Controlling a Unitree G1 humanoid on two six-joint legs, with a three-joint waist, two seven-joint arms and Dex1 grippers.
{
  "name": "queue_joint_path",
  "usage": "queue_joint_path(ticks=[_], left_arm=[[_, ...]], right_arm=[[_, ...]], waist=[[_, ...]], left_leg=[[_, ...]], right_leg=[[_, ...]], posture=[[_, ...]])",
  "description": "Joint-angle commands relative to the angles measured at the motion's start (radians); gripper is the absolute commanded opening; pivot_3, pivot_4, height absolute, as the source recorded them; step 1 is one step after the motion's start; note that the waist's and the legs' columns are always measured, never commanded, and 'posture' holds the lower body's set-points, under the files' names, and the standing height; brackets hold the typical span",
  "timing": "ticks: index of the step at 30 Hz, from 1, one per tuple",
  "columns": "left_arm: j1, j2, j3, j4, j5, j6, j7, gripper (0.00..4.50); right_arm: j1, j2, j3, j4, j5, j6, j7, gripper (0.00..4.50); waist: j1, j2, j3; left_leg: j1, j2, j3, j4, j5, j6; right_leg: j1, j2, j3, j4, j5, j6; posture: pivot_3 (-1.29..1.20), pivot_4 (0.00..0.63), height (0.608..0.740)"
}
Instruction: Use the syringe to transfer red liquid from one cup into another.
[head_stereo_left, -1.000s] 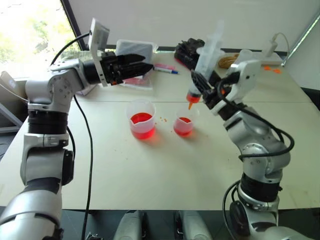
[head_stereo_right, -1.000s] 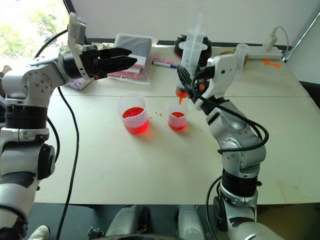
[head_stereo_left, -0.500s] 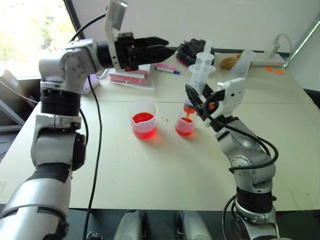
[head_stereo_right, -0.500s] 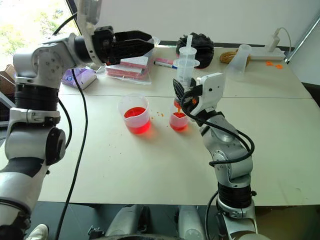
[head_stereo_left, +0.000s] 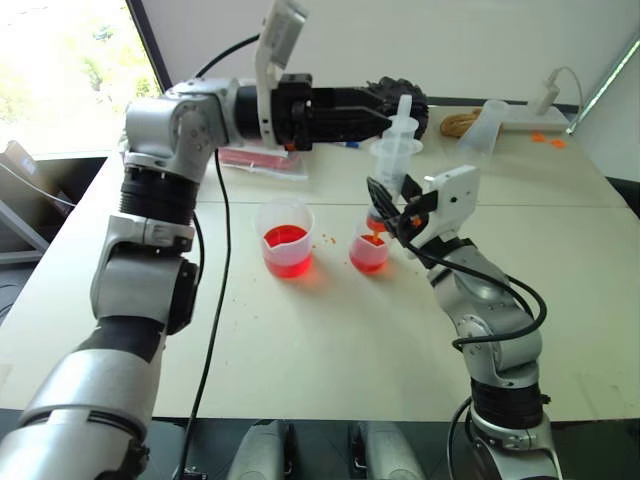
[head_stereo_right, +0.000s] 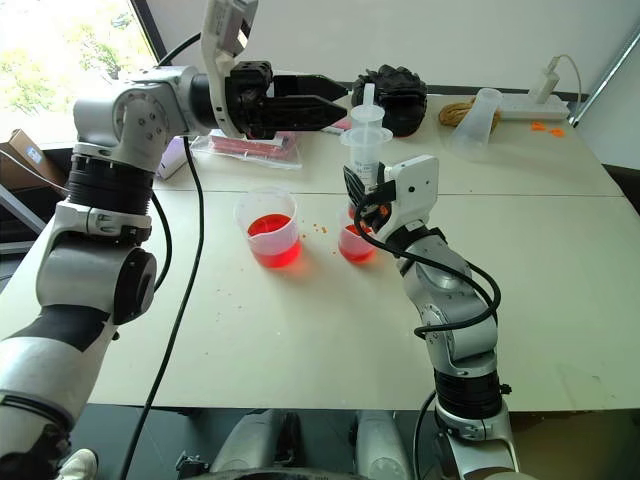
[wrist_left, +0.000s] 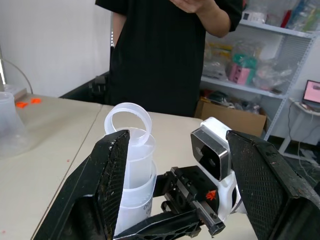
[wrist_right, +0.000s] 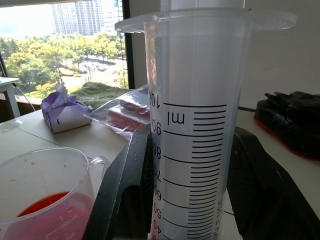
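Only readable stuff is the measuring print. The syringe (wrist_right: 192, 125) barrel has a black graduation scale with "ml" next to the top long tick, and numbers running down sideways beside the ticks: what looks like 100 at the top (partly cut by the barrel's curved edge), then 90, 80, 70, 60, 50, 40. The larger cup (wrist_right: 47, 195) has faint raised print near its lower wall that looks like "800ml", can't be sure. In the left wrist view there's a bit of dark print low on the syringe barrel, too small to make out.
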Motion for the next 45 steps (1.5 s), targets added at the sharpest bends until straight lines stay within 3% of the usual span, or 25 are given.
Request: queue_joint_path(ticks=[1, 23, 27, 32, 45], left_arm=[[-0.034, -0.016, 0.000, 0.004, 0.013, -0.023, -0.013, 3.19], [-0.099, -0.170, 0.006, 0.177, 0.101, -0.151, 0.016, 3.19], [-0.098, -0.182, 0.007, 0.192, 0.115, -0.157, 0.034, 2.13], [-0.086, -0.183, 0.003, 0.180, 0.122, -0.147, 0.032, 0.19], [-0.020, -0.176, -0.015, 0.080, 0.123, -0.093, 0.021, 0.06]], right_arm=[[-0.007, -0.008, -0.018, -0.026, -0.004, -0.026, 0.002, 1.37], [0.005, -0.006, -0.008, -0.036, -0.015, -0.018, 0.010, 1.37], [0.004, -0.005, -0.008, -0.035, -0.017, -0.019, 0.009, 1.37], [-0.003, -0.004, -0.004, -0.031, -0.020, -0.025, 0.011, 1.37], [-0.029, 0.004, -0.008, -0.022, -0.023, -0.028, 0.012, 1.37]], waist=[[0.000, 0.000, 0.000], [0.000, 0.000, 0.000], [0.000, 0.000, 0.000], [0.000, 0.000, 0.000], [0.000, 0.000, 0.000]], left_leg=[[0.000, 0.000, 0.000, 0.000, 0.000, 0.000], [0.000, 0.000, 0.000, 0.000, 0.000, 0.000], [0.000, 0.000, 0.000, 0.000, 0.000, 0.000], [0.000, 0.000, 0.000, 0.000, 0.000, 0.000], [0.000, 0.000, 0.000, 0.000, 0.000, 0.000]], right_leg=[[0.000, 0.000, 0.000, 0.000, 0.000, 0.000], [0.000, 0.000, 0.000, 0.000, 0.000, 0.000], [0.000, 0.000, 0.000, 0.000, 0.000, 0.000], [0.000, 0.000, 0.000, 0.000, 0.000, 0.000], [0.000, 0.000, 0.000, 0.000, 0.000, 0.000]], posture=[[0.00, 0.150, 0.740], [0.00, 0.150, 0.740], [0.00, 0.150, 0.740], [0.00, 0.150, 0.740], [0.00, 0.150, 0.740]])
